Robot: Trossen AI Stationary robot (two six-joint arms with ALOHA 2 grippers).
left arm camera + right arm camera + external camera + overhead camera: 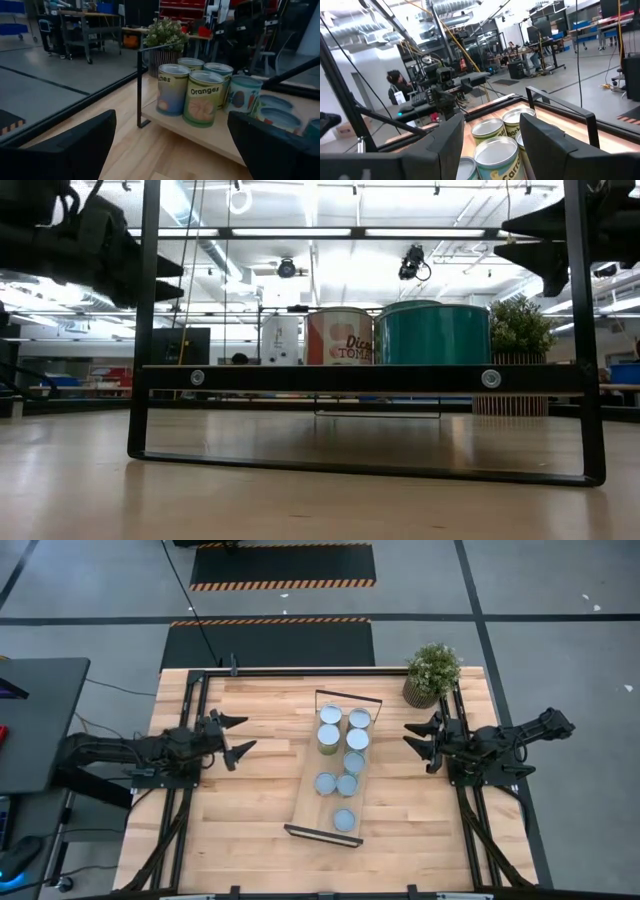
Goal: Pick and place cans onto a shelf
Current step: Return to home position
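Note:
Several cans (340, 755) with round pale tops stand upright on the long light-wood shelf (304, 808), which lies in the middle of the table with black wire frames at its short ends. They also show in the left wrist view (202, 97), the right wrist view (496, 152) and the low view (430, 332). My left gripper (232, 734) is open and empty, left of the shelf. My right gripper (420, 741) is open and empty, right of the shelf. Both hover above the table.
A potted green plant (432, 673) stands at the table's far right corner, close to my right arm. Black rails (300, 670) run along the table's far edge and sides. Bare wood lies on both sides of the shelf. A person (396, 86) shows beyond the table.

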